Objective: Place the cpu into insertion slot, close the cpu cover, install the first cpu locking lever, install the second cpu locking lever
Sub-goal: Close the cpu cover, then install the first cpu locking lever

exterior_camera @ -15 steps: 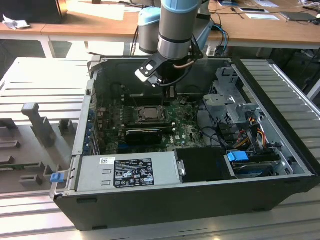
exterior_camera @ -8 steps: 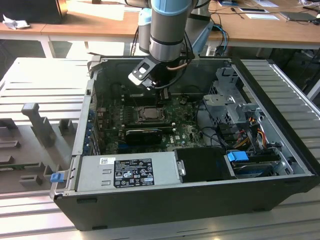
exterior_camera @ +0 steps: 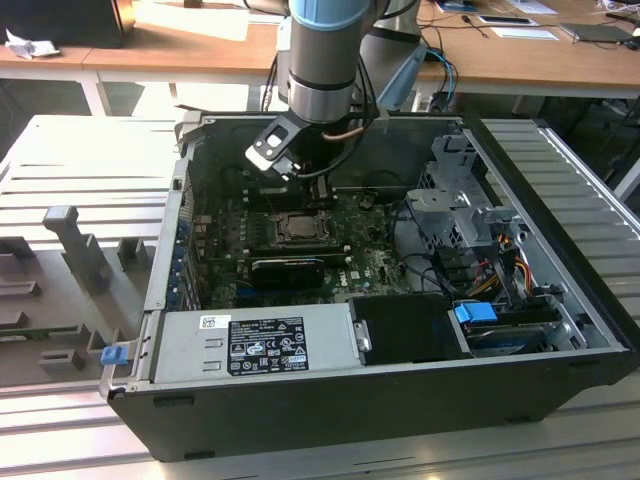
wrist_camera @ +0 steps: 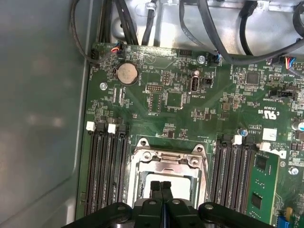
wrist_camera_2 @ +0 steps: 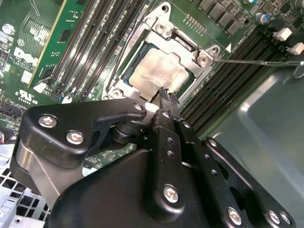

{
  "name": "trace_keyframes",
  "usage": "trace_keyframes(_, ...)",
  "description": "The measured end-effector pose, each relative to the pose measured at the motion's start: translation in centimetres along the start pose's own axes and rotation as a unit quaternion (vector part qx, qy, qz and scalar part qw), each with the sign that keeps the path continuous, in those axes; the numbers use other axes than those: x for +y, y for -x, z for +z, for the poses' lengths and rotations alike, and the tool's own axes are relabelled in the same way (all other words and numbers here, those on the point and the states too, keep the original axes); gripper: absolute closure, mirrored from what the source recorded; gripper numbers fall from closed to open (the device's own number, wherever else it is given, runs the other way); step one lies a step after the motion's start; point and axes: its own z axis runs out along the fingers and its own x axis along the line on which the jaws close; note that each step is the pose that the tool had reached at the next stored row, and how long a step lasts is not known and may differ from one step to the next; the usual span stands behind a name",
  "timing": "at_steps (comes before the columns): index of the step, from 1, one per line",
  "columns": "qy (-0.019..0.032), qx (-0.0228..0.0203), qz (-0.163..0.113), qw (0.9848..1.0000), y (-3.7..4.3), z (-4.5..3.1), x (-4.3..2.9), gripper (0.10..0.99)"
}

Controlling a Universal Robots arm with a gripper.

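The cpu point(wrist_camera_2: 153, 70) lies flat in the insertion slot point(exterior_camera: 297, 226) on the green board, its pale metal face showing through the window of the cpu cover point(wrist_camera_2: 183, 40). The cover's grey frame lies down around the chip in both wrist views. A thin wire locking lever point(wrist_camera_2: 256, 61) sticks out sideways from one corner of the socket. My gripper point(wrist_camera_2: 166, 93) hangs just over the chip's near edge, fingers pressed together and holding nothing. In the first wrist view the gripper point(wrist_camera: 161, 185) covers part of the cpu point(wrist_camera: 153, 177) and the cover point(wrist_camera: 166, 155).
Rows of black memory slots point(wrist_camera: 107, 166) flank the socket on both sides. A long black finned card point(exterior_camera: 288, 268) lies just in front of it. A grey power supply point(exterior_camera: 260, 340) fills the case front, and a drive cage with cables point(exterior_camera: 455, 205) stands at the exterior view's right.
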Motion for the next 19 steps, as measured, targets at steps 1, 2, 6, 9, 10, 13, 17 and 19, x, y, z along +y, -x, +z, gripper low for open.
trace_keyframes(1,0.0000,0.0000,0.000,1.0000,-0.01,0.00,-0.13,0.980)
trace_keyframes(2,0.0000,0.0000,0.000,1.0000,-0.02,0.00,-0.19,0.980)
trace_keyframes(6,-0.0001,-0.0001,0.000,1.0000,-0.02,-0.13,-0.25,0.980)
trace_keyframes(9,-0.0001,-0.0001,0.000,1.0000,-0.07,-0.79,-0.24,0.980)
trace_keyframes(10,0.0000,-0.0001,0.000,1.0000,-0.08,-1.01,-0.24,0.980)
trace_keyframes(13,0.0000,-0.0003,0.000,1.0000,-0.12,-1.79,-0.24,0.980)
trace_keyframes(17,-0.0001,-0.0003,0.000,1.0000,-0.19,-3.01,-0.23,0.980)
trace_keyframes(19,-0.0001,-0.0003,0.000,1.0000,-0.23,-3.56,-0.23,0.980)
